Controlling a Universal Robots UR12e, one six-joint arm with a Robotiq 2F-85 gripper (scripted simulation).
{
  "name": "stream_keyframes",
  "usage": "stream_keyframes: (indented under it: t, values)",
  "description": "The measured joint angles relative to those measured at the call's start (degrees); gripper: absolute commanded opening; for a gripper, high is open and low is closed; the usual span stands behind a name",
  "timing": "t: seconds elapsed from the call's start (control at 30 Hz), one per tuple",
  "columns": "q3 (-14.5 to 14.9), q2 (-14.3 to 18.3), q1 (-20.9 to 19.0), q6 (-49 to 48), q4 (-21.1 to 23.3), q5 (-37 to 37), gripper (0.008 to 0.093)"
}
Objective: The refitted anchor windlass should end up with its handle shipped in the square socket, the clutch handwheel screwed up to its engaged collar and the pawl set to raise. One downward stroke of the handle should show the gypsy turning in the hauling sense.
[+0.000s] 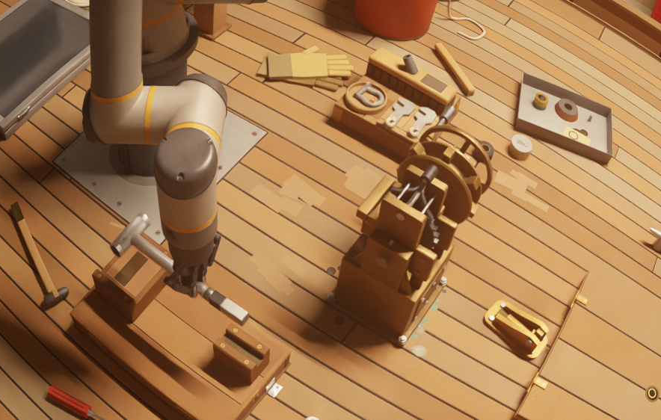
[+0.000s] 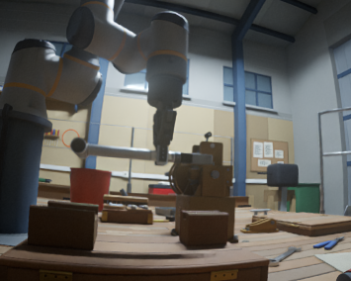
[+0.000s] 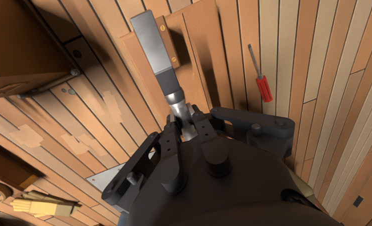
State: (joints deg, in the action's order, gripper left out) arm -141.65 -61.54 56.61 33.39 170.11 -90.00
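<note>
The steel handle (image 1: 176, 264) hangs level above its wooden cradle (image 1: 176, 339), well clear of the two support blocks. I hold it in my gripper (image 1: 186, 286) by the round shaft, just behind the dark collar and the square end (image 3: 151, 42). Its T-shaped grip end (image 1: 126, 235) points away from the windlass. The windlass (image 1: 411, 230) stands on the deck to the right, with its spoked handwheel (image 1: 461, 151) and gypsy on the far side. Its square socket and pawl are too small to make out.
The cradle's two blocks (image 1: 241, 351) sit right under the handle. A red screwdriver (image 1: 69, 402) and a hammer (image 1: 35, 256) lie on the deck nearby. A parts board (image 1: 396, 104), gloves (image 1: 307, 65), a grey tray (image 1: 563, 116) and a red bucket (image 2: 89, 188) lie beyond.
</note>
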Motion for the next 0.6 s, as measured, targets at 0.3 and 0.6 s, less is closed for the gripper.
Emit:
stream_keyframes:
  t: [0.3,0.6]
  values:
    - [0.0,-0.7,0.0,0.0,-0.7,0.0,0.008]
    - [0.4,-0.6,-0.5,0.5,-1.1,0.0,0.008]
